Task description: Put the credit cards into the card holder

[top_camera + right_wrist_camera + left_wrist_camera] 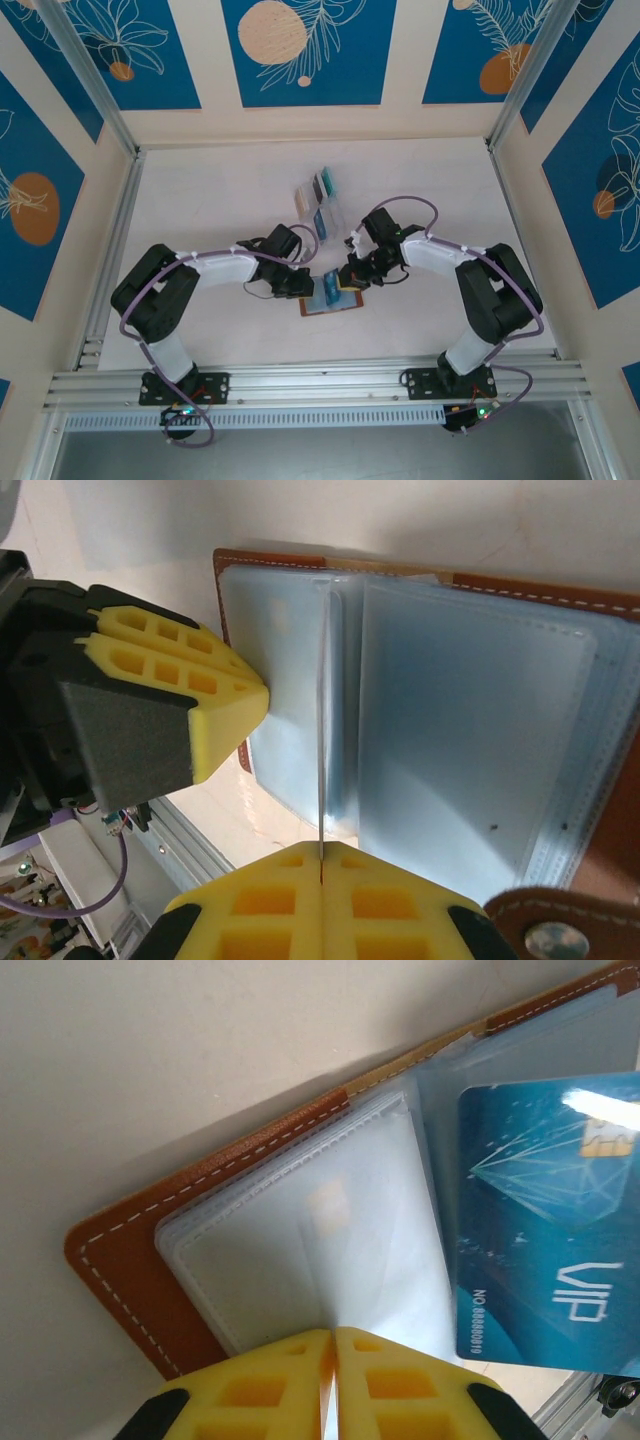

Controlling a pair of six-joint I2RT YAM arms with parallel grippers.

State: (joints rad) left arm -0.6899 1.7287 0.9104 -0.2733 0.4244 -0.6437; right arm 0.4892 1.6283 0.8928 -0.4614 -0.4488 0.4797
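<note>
Credit cards sit in two places: a blue card (545, 1250) is gripped by the closed jaws of the right gripper (320, 865), and several more stand in a clear rack (322, 200) farther back on the desk (220, 200). The card holder (130, 1280) lies open and flat between the two arms, its pale pocket leaves fanned. From the right wrist the card shows edge-on, its long axis running straight ahead of the jaws and over the holder's spine. The left gripper (333, 1338) has its jaws slightly open at the left pocket leaf (285, 680), though I cannot tell whether they pinch it or only press it.
</note>
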